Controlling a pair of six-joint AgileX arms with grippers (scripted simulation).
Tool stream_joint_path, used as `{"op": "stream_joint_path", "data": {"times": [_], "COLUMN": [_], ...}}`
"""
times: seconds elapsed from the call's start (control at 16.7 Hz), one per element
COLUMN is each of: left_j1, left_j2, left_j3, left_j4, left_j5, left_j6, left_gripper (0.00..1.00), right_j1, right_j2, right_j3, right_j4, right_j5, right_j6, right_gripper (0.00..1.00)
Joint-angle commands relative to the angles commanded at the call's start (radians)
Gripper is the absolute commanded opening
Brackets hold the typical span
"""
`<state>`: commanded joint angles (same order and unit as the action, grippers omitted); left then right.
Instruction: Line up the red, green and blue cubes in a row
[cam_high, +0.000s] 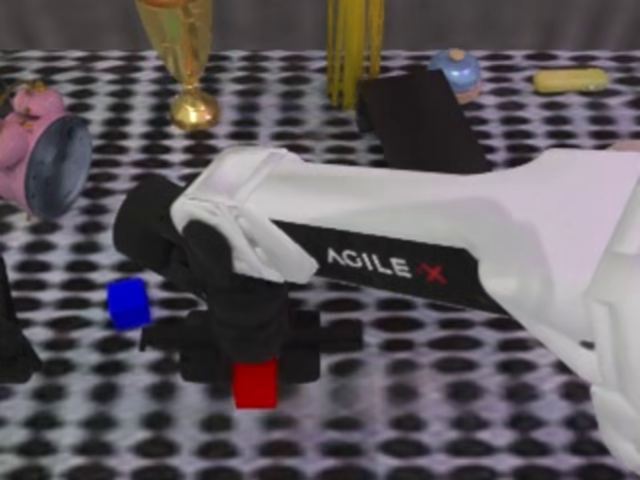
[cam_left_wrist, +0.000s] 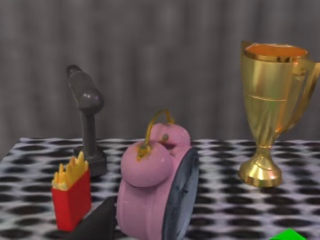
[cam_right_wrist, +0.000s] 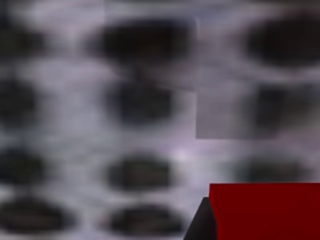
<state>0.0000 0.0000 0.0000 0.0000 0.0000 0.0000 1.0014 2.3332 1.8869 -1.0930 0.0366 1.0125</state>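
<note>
Right end effector (cam_high: 255, 350) sits low over the red cube (cam_high: 255, 384), apparently clamped on it. I'd set it down square, level with the blue cube (cam_high: 129, 303) just to its left on the desk (cam_high: 450, 420). Left arm is parked at the left edge.

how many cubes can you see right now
3. The blue cube sits toward the table's left, the red cube lies under the right gripper, and only a corner of the green cube shows, in the left wrist view.
</note>
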Motion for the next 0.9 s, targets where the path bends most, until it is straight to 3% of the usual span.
{"op": "stream_joint_path", "data": {"times": [0.42,0.9], "left_j1": [0.0,0.0], "left_j2": [0.0,0.0], "left_j3": [0.0,0.0], "left_j4": [0.0,0.0], "left_j5": [0.0,0.0], "left_j6": [0.0,0.0], "left_gripper": [1.0,1.0], "right_j1": [0.004,0.004], "right_j2": [0.026,0.026], "right_j3": [-0.07,-0.07], "right_j4": [0.09,0.09], "right_j5": [0.001,0.001], "right_j6": [0.002,0.002], "right_gripper": [0.0,0.6]}}
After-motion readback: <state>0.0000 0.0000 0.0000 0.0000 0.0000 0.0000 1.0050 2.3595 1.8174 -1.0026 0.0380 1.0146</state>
